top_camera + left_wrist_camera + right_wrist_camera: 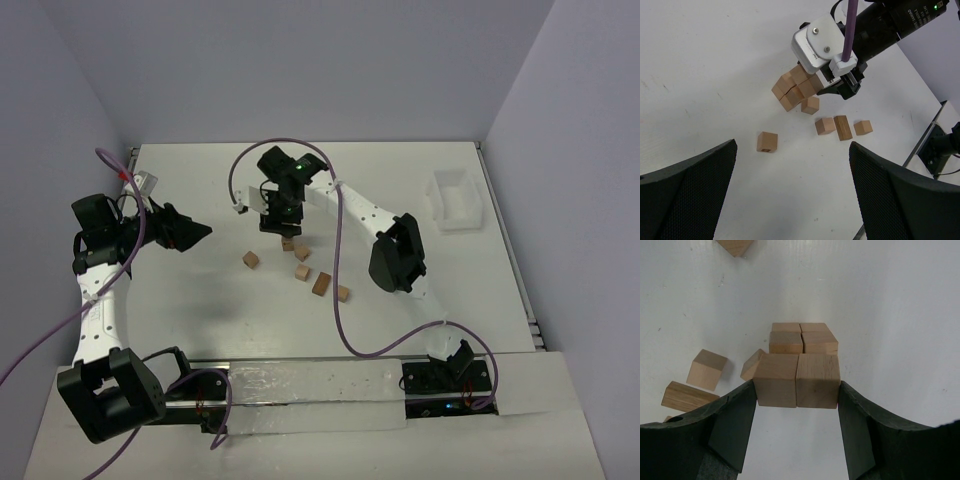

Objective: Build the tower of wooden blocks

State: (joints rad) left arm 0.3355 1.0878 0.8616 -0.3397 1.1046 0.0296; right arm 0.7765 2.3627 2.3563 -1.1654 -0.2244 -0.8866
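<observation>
So the right end effector is clamped on a pair of wood cubes sitting side by side. The jaws are only as wide as the two cubes together, with one pad flat against each outer face. Squeezing them as a pair looks like the point: the pinch keeps them flush, so they can go down as one layer.

It's holding them right over the tower, which so far is a short clump of the same tan cubes, two wide, out in the middle of the surface. The held pair lines up pretty well with the cubes under it. I can't tell from these views whether it's touching them or just above.

The loose cubes lie just beside the stack, toward the arm bases. A few are in a rough row, and one is off by itself. That's probably deliberate, since they're close enough for short pickups.

The left end effector is spread wide with nothing in it. It's parked well off to the side and pointed at the stack, so it's out of the way. The white plastic bin sits far off by the right wall and isn't involved.
</observation>
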